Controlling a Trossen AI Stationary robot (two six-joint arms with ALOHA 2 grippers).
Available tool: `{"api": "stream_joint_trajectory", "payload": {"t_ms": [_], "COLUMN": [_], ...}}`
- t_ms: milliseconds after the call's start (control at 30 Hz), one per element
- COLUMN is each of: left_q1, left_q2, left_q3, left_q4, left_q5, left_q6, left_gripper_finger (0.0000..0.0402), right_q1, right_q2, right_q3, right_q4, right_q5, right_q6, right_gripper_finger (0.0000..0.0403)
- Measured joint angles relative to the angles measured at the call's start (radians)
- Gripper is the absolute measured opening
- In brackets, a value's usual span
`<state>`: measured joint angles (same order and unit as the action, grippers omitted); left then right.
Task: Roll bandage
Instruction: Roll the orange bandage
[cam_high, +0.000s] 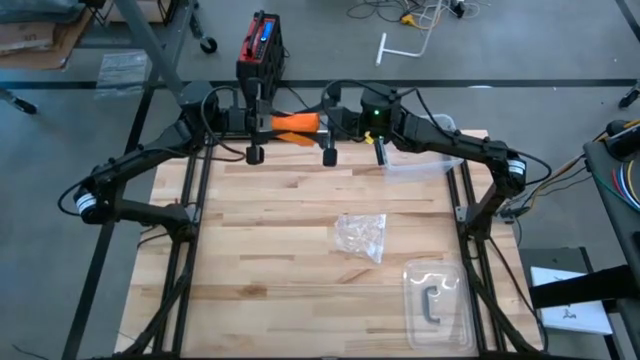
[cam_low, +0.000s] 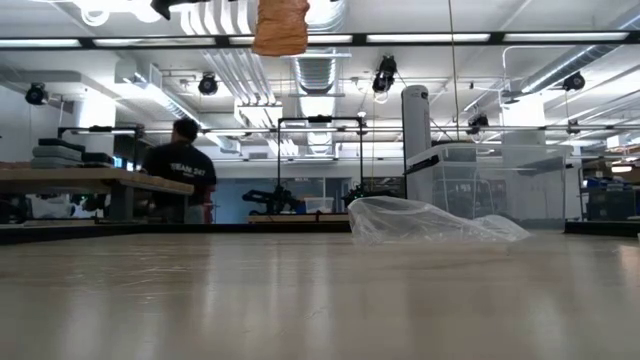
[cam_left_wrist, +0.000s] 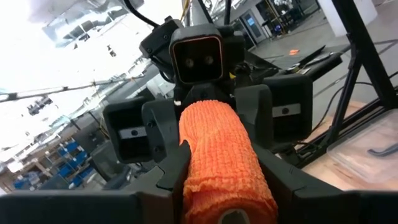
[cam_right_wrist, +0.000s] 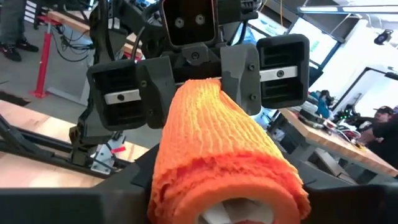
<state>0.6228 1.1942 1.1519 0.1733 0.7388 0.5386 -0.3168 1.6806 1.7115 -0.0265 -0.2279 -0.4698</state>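
Observation:
The bandage (cam_high: 295, 124) is a compact orange roll held level in the air between my two grippers, above the table's far edge. My left gripper (cam_high: 266, 124) is shut on its left end and my right gripper (cam_high: 325, 123) on its right end; the two face each other. The roll fills the middle of the left wrist view (cam_left_wrist: 217, 149) and of the right wrist view (cam_right_wrist: 217, 143). In the low view it shows at the top (cam_low: 281, 25), high above the table. My left gripper pinches the roll's left end (cam_left_wrist: 205, 186) between its two fingers (cam_left_wrist: 171, 171), one on each side. The fingers lie level, pointing toward the table's right, along the roll. The roll is level and clear of the table. My right gripper pinches the roll's right end (cam_right_wrist: 205, 186) between its two fingers, one on each side. The fingers lie level, pointing toward the table's left, along the roll. The roll's hollow core (cam_right_wrist: 233, 214) faces this wrist camera.
A crumpled clear plastic wrapper (cam_high: 362, 236) lies near the table's middle and shows in the low view (cam_low: 430, 220). A clear tray (cam_high: 437, 303) with a dark clip sits at the near right. A clear tub (cam_high: 420, 162) stands under the right arm.

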Motion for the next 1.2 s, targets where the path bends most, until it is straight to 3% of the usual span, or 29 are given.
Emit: {"api": "stream_joint_trajectory", "payload": {"t_ms": [200,367,500,633,800,967,1200], "left_q1": [0.0,0.005,0.008,0.008,0.006,0.006,0.019], "left_q2": [-0.007,-0.04,-0.082,-0.086,-0.083,-0.073,-0.085], "left_q3": [0.0,0.0,-0.001,0.0,0.0,-0.001,-0.003], "left_q4": [-0.009,-0.047,-0.103,-0.116,-0.088,-0.06,-0.05], "left_q5": [-0.013,-0.064,-0.06,0.065,0.05,0.032,0.028], "left_q6": [-0.015,-0.152,-0.307,-0.465,-0.57,-0.545,-0.442], "left_gripper_finger": [0.0123,0.0152,0.0195,0.0238,0.0279,0.0304,0.0317], "right_q1": [0.0,0.001,0.005,0.015,0.038,0.062,0.067], "right_q2": [-0.001,-0.005,-0.011,-0.011,-0.01,-0.01,-0.01], "right_q3": [0.0,0.0,0.001,0.001,0.001,0.002,0.002], "right_q4": [-0.001,0.001,0.0,-0.01,0.003,0.032,0.054], "right_q5": [0.001,0.001,0.0,-0.017,0.003,0.095,0.093], "right_q6": [-0.017,-0.066,-0.227,-0.415,-0.559,-0.522,-0.24], "right_gripper_finger": [0.0142,0.0136,0.0139,0.0133,0.0127,0.0127,0.012]}}
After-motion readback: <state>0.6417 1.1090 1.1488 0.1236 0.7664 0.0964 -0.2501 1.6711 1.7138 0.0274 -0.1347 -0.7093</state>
